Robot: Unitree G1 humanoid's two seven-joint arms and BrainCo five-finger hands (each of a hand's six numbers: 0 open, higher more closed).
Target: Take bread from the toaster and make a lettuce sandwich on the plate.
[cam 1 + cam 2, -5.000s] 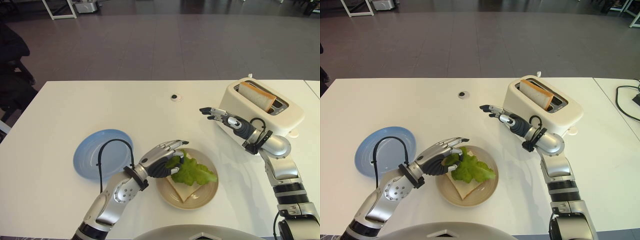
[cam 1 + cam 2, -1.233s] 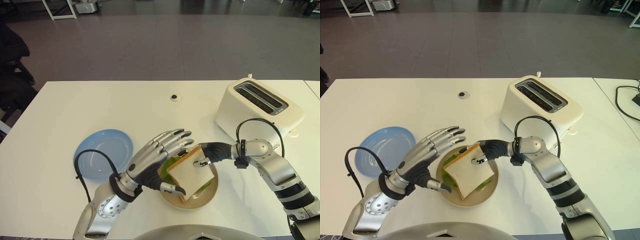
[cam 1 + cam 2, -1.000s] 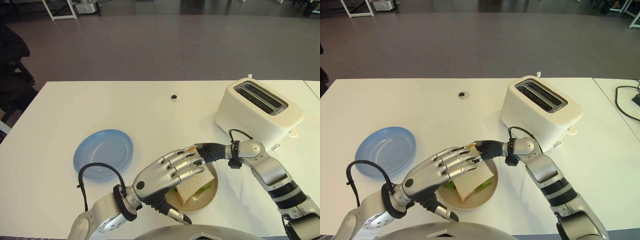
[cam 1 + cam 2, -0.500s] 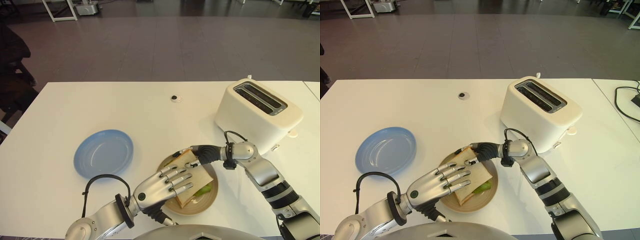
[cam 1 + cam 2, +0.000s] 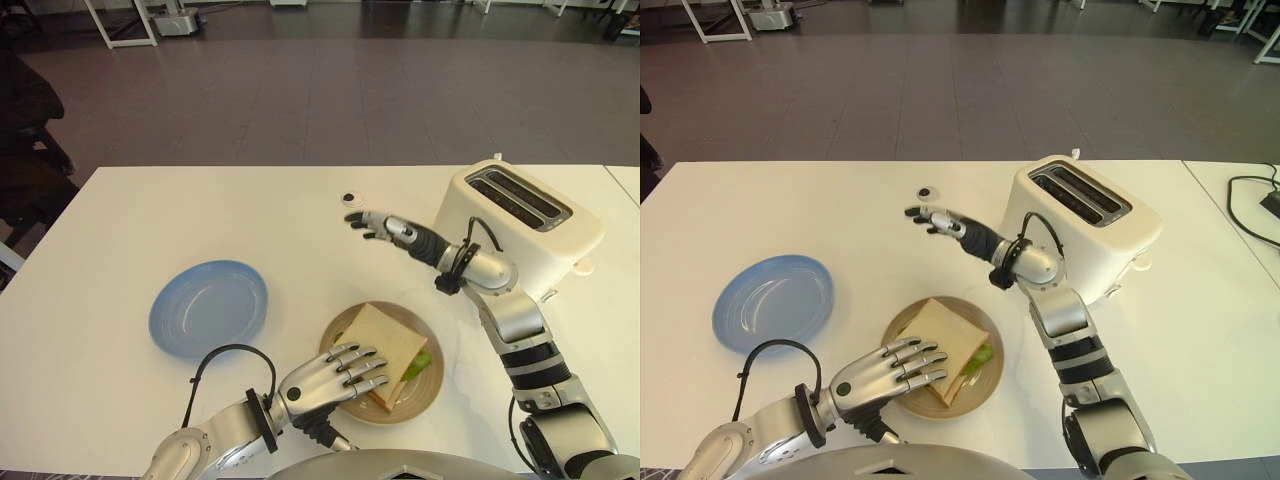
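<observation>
Lower centre of frame: tan plate [image 5: 432, 386] on white table [image 5: 120, 230], sandwich on it. Top bread slice [image 5: 385, 338] lies flat, lettuce [image 5: 420, 362] peeking out at right edge. Left hand [image 5: 325, 375] at plate's lower left, fingers spread and flat, tips over slice's near edge, holding nothing. Right hand [image 5: 387, 228] at centre, above plate, fingers stretched out, holding nothing, raised above table just beside small round grommet [image 5: 350, 198]. Toaster [image 5: 520, 225] at upper right. Blue plate [image 5: 208, 308] at left, well apart from sandwich.
</observation>
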